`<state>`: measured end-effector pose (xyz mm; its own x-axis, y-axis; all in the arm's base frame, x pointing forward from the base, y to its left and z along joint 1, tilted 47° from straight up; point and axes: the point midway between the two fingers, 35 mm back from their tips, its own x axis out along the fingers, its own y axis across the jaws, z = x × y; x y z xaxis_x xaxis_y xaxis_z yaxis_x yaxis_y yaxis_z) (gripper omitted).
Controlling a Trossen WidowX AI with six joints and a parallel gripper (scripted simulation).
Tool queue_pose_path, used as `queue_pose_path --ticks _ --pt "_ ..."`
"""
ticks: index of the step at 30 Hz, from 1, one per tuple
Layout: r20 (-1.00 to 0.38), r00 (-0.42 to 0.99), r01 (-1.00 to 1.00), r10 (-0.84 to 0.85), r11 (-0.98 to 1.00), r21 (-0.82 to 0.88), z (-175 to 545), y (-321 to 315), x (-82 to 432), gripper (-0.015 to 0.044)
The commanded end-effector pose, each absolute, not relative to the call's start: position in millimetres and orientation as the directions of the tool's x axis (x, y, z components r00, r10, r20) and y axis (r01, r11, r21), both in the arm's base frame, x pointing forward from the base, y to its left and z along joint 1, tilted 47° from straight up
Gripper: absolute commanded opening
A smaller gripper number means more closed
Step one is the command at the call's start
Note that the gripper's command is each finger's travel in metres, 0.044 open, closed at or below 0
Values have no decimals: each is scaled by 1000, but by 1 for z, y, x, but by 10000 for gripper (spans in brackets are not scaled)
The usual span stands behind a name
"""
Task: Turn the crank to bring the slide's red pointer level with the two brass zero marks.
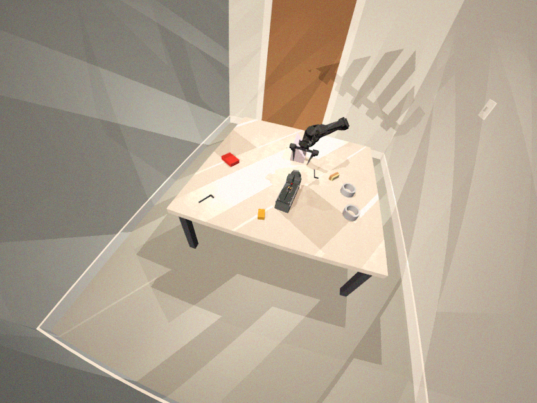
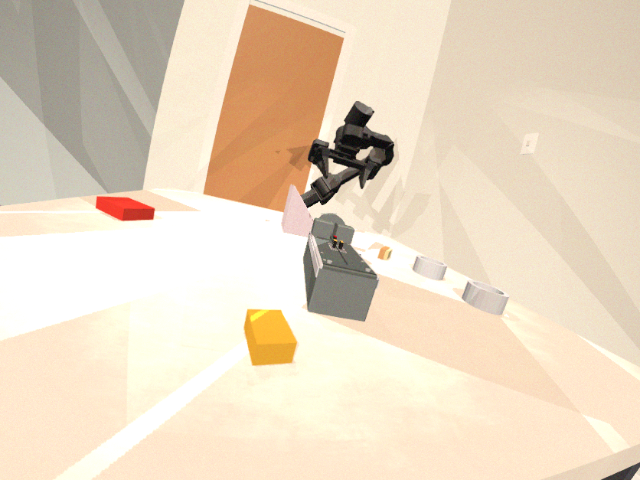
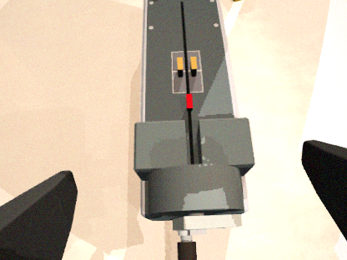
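The grey crank machine (image 1: pixel 284 200) (image 2: pixel 341 292) (image 3: pixel 163 102) stands on the table. On its slot, the red pointer (image 3: pixel 189 101) sits nearer the crank end than the two brass marks (image 3: pixel 179 62) (image 3: pixel 193 62), so it is not level with them. At the near end in the wrist view, a pale crank arm (image 3: pixel 214 222) carries the dark handle (image 3: pixel 187 251), cut off by the bottom edge. My gripper (image 1: pixel 300 161) (image 2: pixel 344 181) (image 3: pixel 189 167) is wide open and empty. It hangs above the table beyond the crank end, with the handle untouched.
A pink wedge (image 2: pixel 295 215) stands behind the machine. An orange block (image 1: pixel 261 214) (image 2: pixel 272 338) lies off the machine's far end from the crank. A red block (image 1: pixel 230 159) (image 2: pixel 125 209), two grey rings (image 1: pixel 351 213) (image 1: pixel 347 190), a small tan block (image 1: pixel 333 176) and two black hooked rods (image 1: pixel 206 198) (image 1: pixel 315 174) lie around.
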<state>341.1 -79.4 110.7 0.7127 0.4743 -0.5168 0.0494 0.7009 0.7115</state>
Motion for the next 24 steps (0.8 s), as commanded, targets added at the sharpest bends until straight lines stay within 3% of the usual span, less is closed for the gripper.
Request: queue_pose_path --ticks 1,7,24 --pt "-528 719 89 452 694 714 111 -75 324 440" --pt "-538 726 130 428 682 719 109 -68 304 440" --pt "-546 721 133 427 687 714 57 -19 312 440"
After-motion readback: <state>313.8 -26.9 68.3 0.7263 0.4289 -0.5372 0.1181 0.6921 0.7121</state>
